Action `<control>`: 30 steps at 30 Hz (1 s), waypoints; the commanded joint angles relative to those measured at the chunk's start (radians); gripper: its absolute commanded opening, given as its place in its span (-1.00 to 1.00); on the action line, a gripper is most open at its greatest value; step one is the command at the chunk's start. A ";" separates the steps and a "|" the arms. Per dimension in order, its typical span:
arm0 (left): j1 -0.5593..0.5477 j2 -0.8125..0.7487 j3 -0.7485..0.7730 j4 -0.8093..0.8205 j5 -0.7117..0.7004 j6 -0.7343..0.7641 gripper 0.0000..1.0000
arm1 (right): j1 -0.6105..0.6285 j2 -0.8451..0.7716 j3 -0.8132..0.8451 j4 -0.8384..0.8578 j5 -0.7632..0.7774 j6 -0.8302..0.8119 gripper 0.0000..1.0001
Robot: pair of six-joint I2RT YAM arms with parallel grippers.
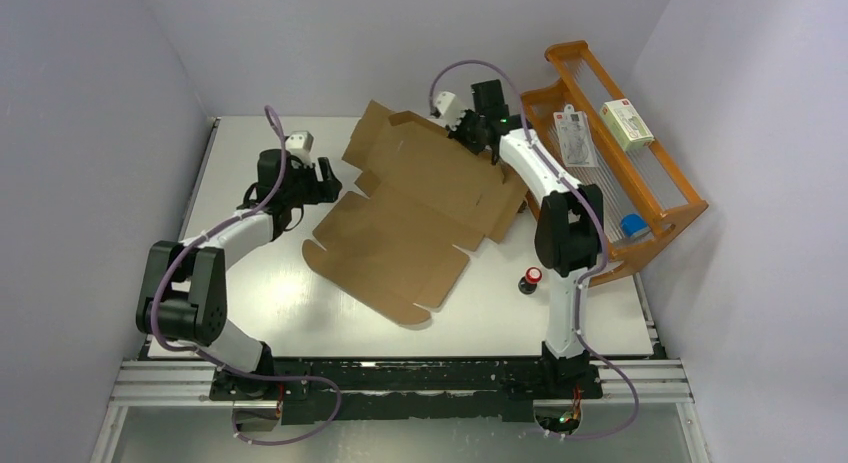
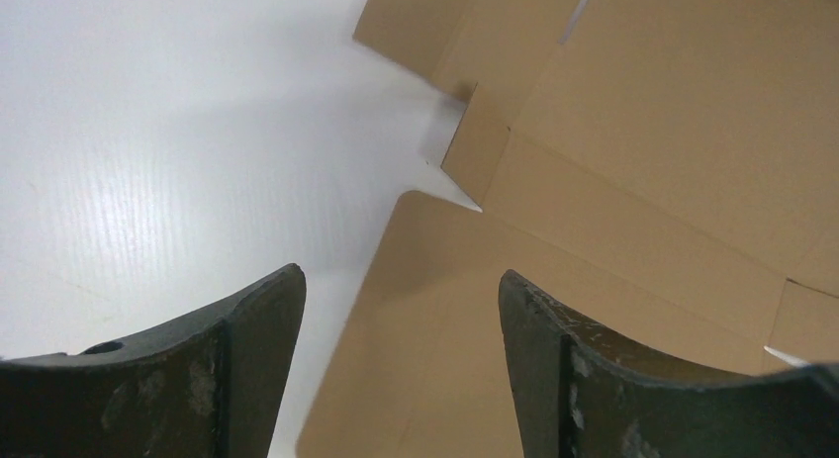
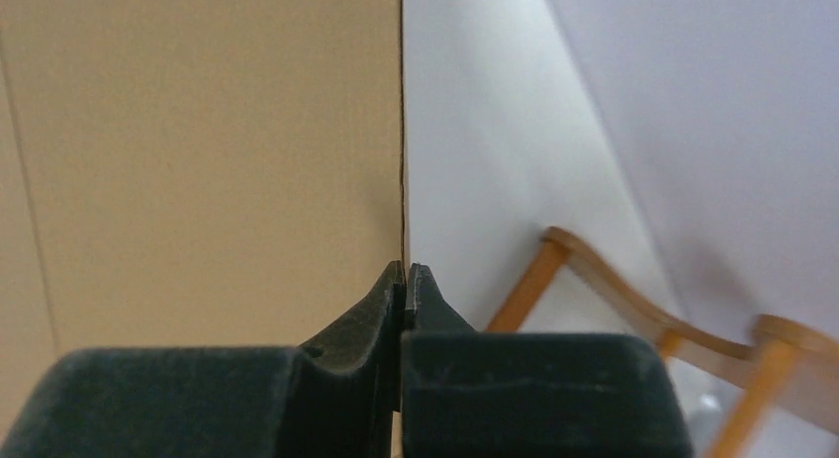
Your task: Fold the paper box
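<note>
The right pincer (image 3: 406, 280) clamps a far edge of the paper box (image 1: 415, 208), spread mostly flat on the bench (image 1: 270, 303), while the left pincer (image 2: 401, 290) hovers agape; the light, stiff cardboard is probably best gripped at flap edges.

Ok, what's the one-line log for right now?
right pincer: shut on paper box far-right edge | left pincer: open, holding nothing, at its left edge | fold: not done

Top external: high behind the arm bases (image 1: 565, 368), angled down, whole table (image 1: 290, 303) in frame. Left wrist, right wrist: close, low, each facing the paper box (image 1: 420, 208), the part all three views share.
</note>
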 commanded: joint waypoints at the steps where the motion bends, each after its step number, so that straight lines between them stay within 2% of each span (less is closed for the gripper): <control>1: 0.029 -0.071 -0.024 0.034 -0.007 -0.038 0.52 | 0.124 -0.092 -0.108 0.139 0.302 -0.140 -1.00; 6: 0.072 -0.147 -0.076 0.072 -0.033 -0.077 0.53 | 0.244 -0.209 -0.326 0.417 0.521 -0.314 -1.00; 10: 0.085 -0.207 -0.124 0.079 -0.053 -0.088 0.53 | 0.330 -0.254 -0.416 0.541 0.667 -0.408 -1.00; 14: 0.086 -0.252 -0.166 0.091 -0.074 -0.099 0.54 | 0.383 -0.301 -0.497 0.638 0.698 -0.455 -1.00; 22: 0.102 -0.290 -0.194 0.113 -0.068 -0.118 0.54 | 0.458 -0.391 -0.575 0.694 0.742 -0.538 -1.00; 24: 0.119 -0.294 -0.204 0.128 -0.063 -0.094 0.55 | 0.485 -0.419 -0.637 0.746 0.769 -0.569 -1.00; 30: 0.217 -0.264 -0.250 0.291 0.072 -0.079 0.57 | 0.556 -0.468 -0.701 0.790 0.821 -0.598 -1.00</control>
